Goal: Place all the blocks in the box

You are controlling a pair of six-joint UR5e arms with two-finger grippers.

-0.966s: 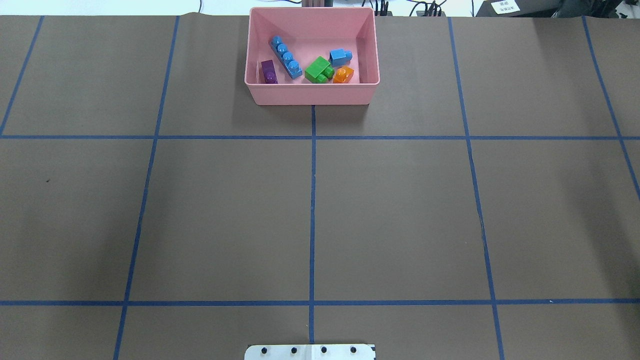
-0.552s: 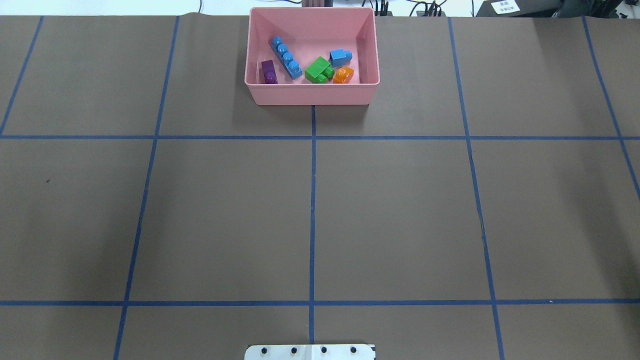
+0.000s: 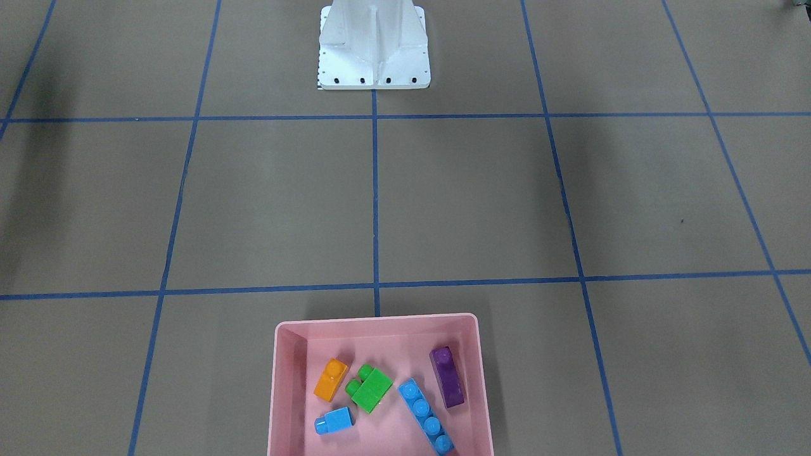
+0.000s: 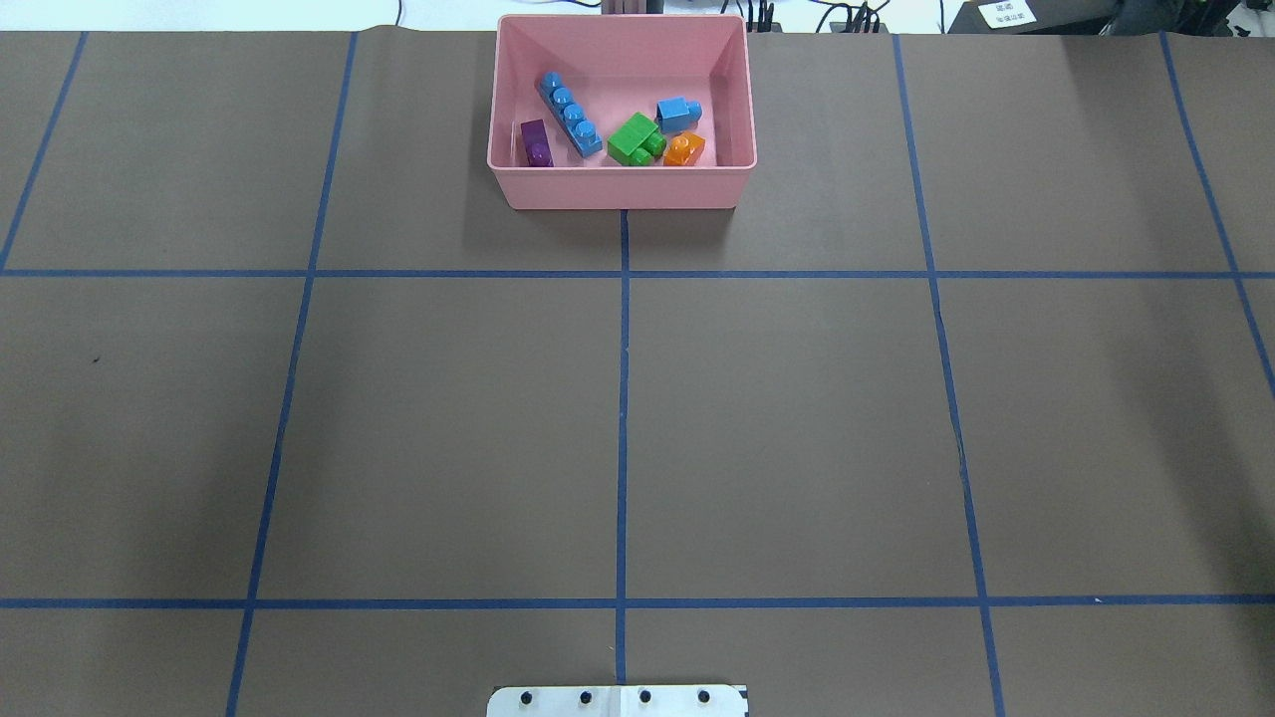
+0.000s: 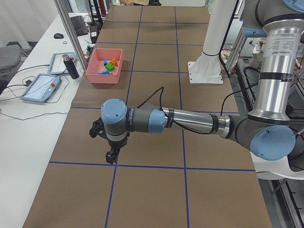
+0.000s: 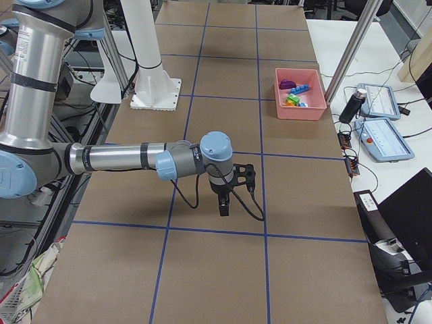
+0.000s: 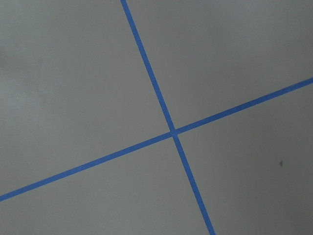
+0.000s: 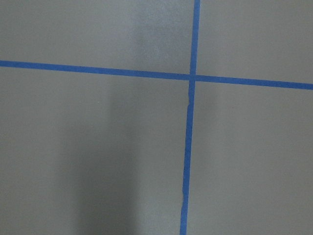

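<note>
Light is bright, even and comes from above. The bench (image 4: 797,418) carries only faint, wide shadows at both sides. The box (image 4: 618,189), well away from the left pincer (image 5: 112,156), throws a short soft one. Studs on the blocks (image 4: 571,113) glint. All views are sharp; the right wrist view holds a dim vertical band.

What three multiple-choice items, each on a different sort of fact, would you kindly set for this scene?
1. Where does the pink box stand in the overhead view?
A. far edge, middle
B. beside the robot's base
C. far left corner

2. How many blocks lie in it?
A. three
B. five
C. seven

3. How does the long blue block lie?
A. standing on end
B. flat, studs up
C. gripped in mid-air

Key: 1A, it sits top centre of that view; 2B, five show inside, two blue; 3B, its four studs face upward.
</note>
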